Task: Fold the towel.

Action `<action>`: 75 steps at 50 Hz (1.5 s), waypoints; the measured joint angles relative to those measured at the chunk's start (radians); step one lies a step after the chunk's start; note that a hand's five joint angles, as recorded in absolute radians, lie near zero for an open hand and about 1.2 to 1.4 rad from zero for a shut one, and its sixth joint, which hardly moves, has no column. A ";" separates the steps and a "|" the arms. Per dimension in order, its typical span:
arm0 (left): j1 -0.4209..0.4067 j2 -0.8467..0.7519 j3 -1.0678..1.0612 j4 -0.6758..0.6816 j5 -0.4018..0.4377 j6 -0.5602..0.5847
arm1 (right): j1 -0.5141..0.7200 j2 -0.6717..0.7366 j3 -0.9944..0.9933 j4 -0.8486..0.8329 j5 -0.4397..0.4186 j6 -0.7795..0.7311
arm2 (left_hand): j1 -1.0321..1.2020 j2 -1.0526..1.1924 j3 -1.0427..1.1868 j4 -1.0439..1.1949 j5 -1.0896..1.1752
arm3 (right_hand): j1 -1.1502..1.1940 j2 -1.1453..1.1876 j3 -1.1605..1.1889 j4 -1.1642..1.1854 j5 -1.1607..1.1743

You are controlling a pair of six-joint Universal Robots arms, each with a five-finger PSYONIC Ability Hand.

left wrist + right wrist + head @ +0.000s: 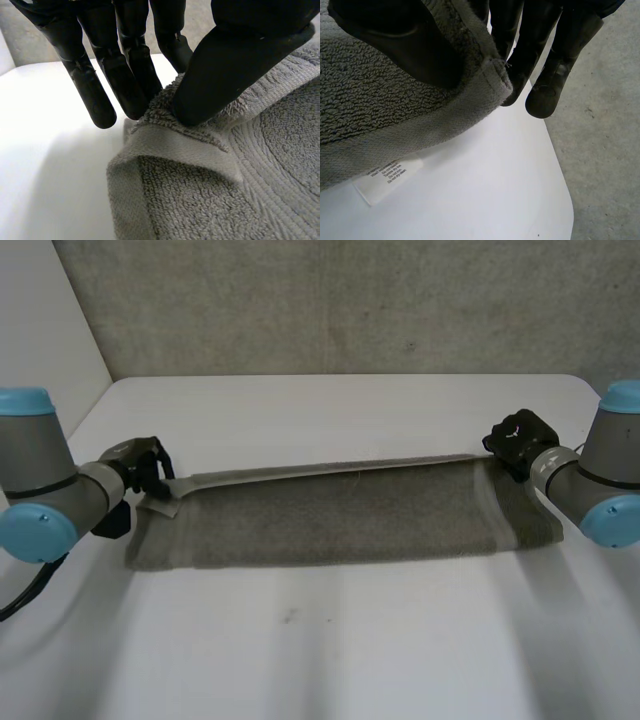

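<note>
We see a white table (pixel 330 660) under a grey towel (pixel 340 515), spread lengthwise with its far edge lifted. Our left hand (pixel 140 464) pinches the towel's far left corner between thumb and fingers, our right hand (pixel 516 440) its far right corner, where a white care label (pixel 387 180) peeks out.

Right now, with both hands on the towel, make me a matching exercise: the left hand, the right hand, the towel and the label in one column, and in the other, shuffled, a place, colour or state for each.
Column one:
1. left hand
2. right hand
3. towel
4. label

Column two:
a. white, printed, sticking out from the towel's edge
b. pinching the corner at the robot's right end
c. grey, stretched lengthwise over the white table
d. pinching the corner at the robot's left end

Pairs: 1-d, 2-b, 3-c, 4-a.
</note>
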 measured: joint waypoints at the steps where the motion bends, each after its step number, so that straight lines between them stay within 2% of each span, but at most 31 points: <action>1: -0.005 -0.010 0.010 0.000 0.000 0.001 | 0.000 0.005 -0.009 0.000 0.000 0.000 | 0.000 0.000 0.000 0.000 0.000 | -0.026 -0.028 -0.028 -0.022 -0.031; 3: -0.008 -0.018 0.018 0.001 0.001 0.001 | 0.000 0.011 -0.018 0.000 -0.001 0.000 | -0.031 -0.051 -0.035 -0.036 -0.026 | -0.244 -0.253 -0.249 -0.248 -0.268; 5: -0.011 -0.025 0.025 0.002 0.003 0.000 | 0.001 0.016 -0.029 0.000 -0.003 0.001 | -0.214 -0.231 -0.228 -0.224 -0.215 | -0.574 -0.586 -0.576 -0.569 -0.606; 6: -0.012 -0.027 0.027 0.003 0.003 -0.002 | 0.001 0.018 -0.034 -0.001 -0.004 0.002 | -0.328 -0.359 -0.356 -0.360 -0.346 | -0.808 -0.817 -0.810 -0.781 -0.836; 7: -0.012 -0.027 0.027 0.003 0.004 -0.002 | 0.002 0.018 -0.036 -0.001 -0.004 0.003 | -0.421 -0.458 -0.453 -0.433 -0.421 | -0.882 -0.892 -0.886 -0.855 -0.918; 9: -0.013 -0.023 0.028 0.004 0.005 -0.005 | 0.004 0.012 -0.046 -0.003 -0.006 0.008 | -0.778 -0.836 -0.798 -0.810 -0.814 | -1.063 -1.064 -1.075 -1.062 -1.121; 11: -0.013 -0.015 0.028 0.005 0.006 -0.007 | 0.007 0.000 -0.053 -0.004 -0.006 0.019 | -0.926 -0.945 -0.944 -0.943 -0.922 | -1.096 -1.090 -1.100 -1.082 -1.130; 14: -0.014 0.019 0.023 0.006 0.006 -0.009 | 0.013 -0.046 -0.062 -0.005 -0.007 0.075 | -0.999 -1.024 -1.021 -1.022 -0.988 | -1.100 -1.090 -1.100 -1.082 -1.130; 22: -0.012 0.184 -0.051 0.006 0.005 -0.012 | 0.010 -0.240 -0.007 0.001 -0.009 0.350 | -1.023 -1.049 -1.046 -1.048 -1.003 | -1.100 -1.090 -1.100 -1.082 -1.130; 27: -0.002 0.330 -0.170 0.008 0.006 -0.012 | -0.001 -0.395 0.149 0.004 -0.015 0.450 | -1.023 -1.051 -1.050 -1.050 -1.004 | -1.100 -1.090 -1.100 -1.082 -1.130; 35: 0.017 0.531 -0.434 0.070 0.012 -0.010 | -0.048 -0.548 0.489 -0.010 -0.035 0.447 | -1.023 -1.052 -1.050 -1.050 -1.004 | -1.100 -1.090 -1.100 -1.082 -1.130; 39: 0.021 0.580 -0.546 0.149 0.014 -0.008 | -0.088 -0.556 0.629 -0.060 -0.079 0.416 | -1.023 -1.052 -1.050 -1.050 -1.004 | -1.037 -1.053 -1.054 -1.056 -1.066; 44: 0.024 0.604 -0.662 0.267 0.016 -0.007 | -0.138 -0.512 0.755 -0.184 -0.151 0.353 | -1.023 -1.052 -1.050 -1.050 -1.004 | -0.823 -0.827 -0.822 -0.827 -0.837; 52: 0.022 0.603 -0.741 0.335 0.017 -0.003 | -0.200 -0.400 0.803 -0.301 -0.186 0.242 | -1.023 -1.052 -1.050 -1.050 -1.004 | -0.663 -0.682 -0.672 -0.675 -0.689; 57: 0.014 0.606 -0.752 0.338 0.016 -0.002 | -0.222 -0.368 0.791 -0.308 -0.191 0.204 | -1.023 -1.052 -1.050 -1.050 -1.004 | -0.299 -0.298 -0.315 -0.316 -0.338; 63: 0.008 0.609 -0.753 0.335 0.015 -0.002 | -0.239 -0.348 0.768 -0.301 -0.193 0.199 | -1.023 -1.052 -1.050 -1.050 -1.004 | -0.052 -0.051 -0.036 -0.035 -0.053; 69: 0.008 0.612 -0.761 0.335 0.016 -0.002 | -0.268 -0.347 0.757 -0.292 -0.191 0.200 | -1.023 -1.052 -1.050 -1.050 -1.004 | -0.029 -0.034 -0.003 -0.002 -0.024; 75: 0.010 0.613 -0.765 0.335 0.017 -0.001 | -0.354 -0.365 0.741 -0.289 -0.193 0.196 | -1.023 -1.052 -1.050 -1.050 -1.004 | -0.026 -0.034 -0.003 -0.002 -0.024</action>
